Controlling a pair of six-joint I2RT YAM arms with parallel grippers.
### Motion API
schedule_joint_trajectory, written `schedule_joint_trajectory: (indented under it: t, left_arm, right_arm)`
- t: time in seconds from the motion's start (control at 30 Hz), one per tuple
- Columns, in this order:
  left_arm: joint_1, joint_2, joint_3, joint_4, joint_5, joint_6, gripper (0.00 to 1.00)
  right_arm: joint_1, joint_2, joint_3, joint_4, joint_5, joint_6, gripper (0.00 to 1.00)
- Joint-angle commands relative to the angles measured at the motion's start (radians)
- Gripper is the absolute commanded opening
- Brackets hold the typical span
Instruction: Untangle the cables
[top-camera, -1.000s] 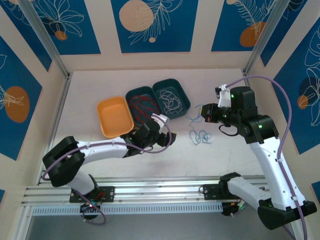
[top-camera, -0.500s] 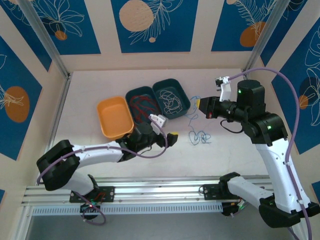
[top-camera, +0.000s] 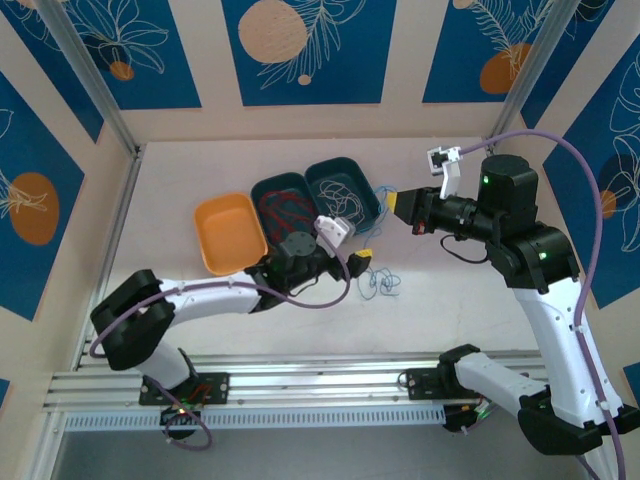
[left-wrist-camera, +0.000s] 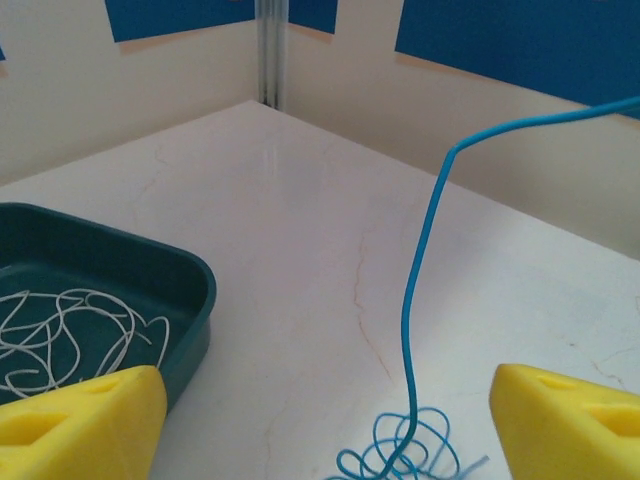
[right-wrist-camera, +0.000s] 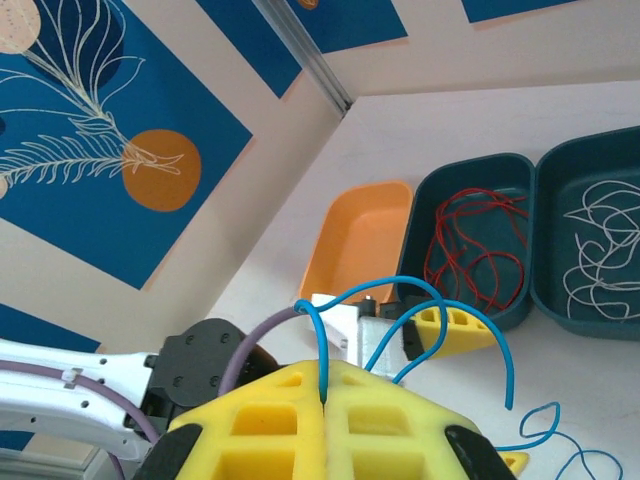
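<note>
three trays sit in a row on the table (top-camera: 190, 170): an orange tray (top-camera: 215, 215), bare inside, then a middle teal tray (top-camera: 262, 188) with the red cables (top-camera: 285, 208) in it, then a right teal tray (top-camera: 330, 166) with the white cables (top-camera: 340, 195).

from above, the blue cable (top-camera: 380, 285) lies in a small tangle of loops on the table just in front of the right teal tray, with one strand rising toward the right gripper (top-camera: 402, 203). at that size i cannot tell how the strand is held. the right wrist camera makes it plain: the right gripper (right-wrist-camera: 325, 395) has its yellow pads pressed together with the blue cable (right-wrist-camera: 318, 340) pinched in the seam, two loops arching above. beyond them lie the red cables (right-wrist-camera: 470, 240), the white cables (right-wrist-camera: 600, 240) and the orange tray (right-wrist-camera: 350, 250).

the left gripper (top-camera: 358, 262) is held well above the table near the blue tangle. its wrist camera shows the left gripper (left-wrist-camera: 325, 425) spread wide, one yellow fingertip (left-wrist-camera: 80, 420) at each lower corner, holding nothing. between them the blue cable (left-wrist-camera: 410, 300) climbs from its heap and bends off to the right. the white cables (left-wrist-camera: 70, 325) rest in the tray at the left.
</note>
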Motion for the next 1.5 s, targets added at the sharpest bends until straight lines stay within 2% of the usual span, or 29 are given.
schedule_joint_trajectory:
  t: [0.0,0.1,0.37,0.4,0.53,0.7,0.8,0.93,1.13,1.2,1.37,1.47]
  left_arm:
    - [-0.002,0.043,0.043,0.035,0.034,0.012,0.78]
    - [-0.002,0.069,0.053,0.041,0.037,-0.008,0.66]
    - [0.001,0.063,0.040,0.027,-0.110,-0.064,0.12]
    - [0.004,0.056,0.035,0.025,-0.124,-0.074,0.09]
    - [0.014,-0.005,0.001,0.001,-0.191,-0.116,0.05]
    - [0.025,-0.126,-0.050,-0.063,-0.296,-0.148,0.00]
    - [0.031,-0.198,-0.074,-0.099,-0.324,-0.151,0.00]
    - [0.033,-0.270,-0.096,-0.111,-0.319,-0.150,0.00]
    - [0.033,-0.299,-0.078,-0.134,-0.219,-0.156,0.00]
    - [0.034,-0.303,-0.078,-0.122,-0.196,-0.162,0.00]
    - [0.033,-0.309,-0.078,-0.102,-0.159,-0.157,0.00]
    - [0.031,-0.310,-0.075,-0.084,-0.126,-0.149,0.00]
  right_arm:
    - [0.010,-0.004,0.044,0.026,-0.045,0.013,0.00]
    - [0.011,-0.006,0.058,0.022,-0.048,0.012,0.00]
    - [0.013,-0.039,0.042,0.023,-0.024,0.008,0.00]
    - [0.012,-0.042,0.037,0.020,-0.015,0.007,0.00]
    - [0.012,-0.064,0.012,-0.014,0.125,-0.002,0.00]
    - [0.002,-0.107,-0.032,-0.100,0.514,0.044,0.00]
    - [-0.019,-0.106,-0.048,-0.156,0.652,0.080,0.00]
    - [-0.044,-0.108,-0.091,-0.163,0.694,0.111,0.00]
    - [-0.066,-0.106,-0.161,-0.141,0.607,0.141,0.06]
    - [-0.069,-0.107,-0.181,-0.146,0.595,0.150,0.11]
    - [-0.098,-0.104,-0.228,-0.172,0.607,0.172,0.35]
    - [-0.121,-0.091,-0.254,-0.171,0.584,0.174,0.42]
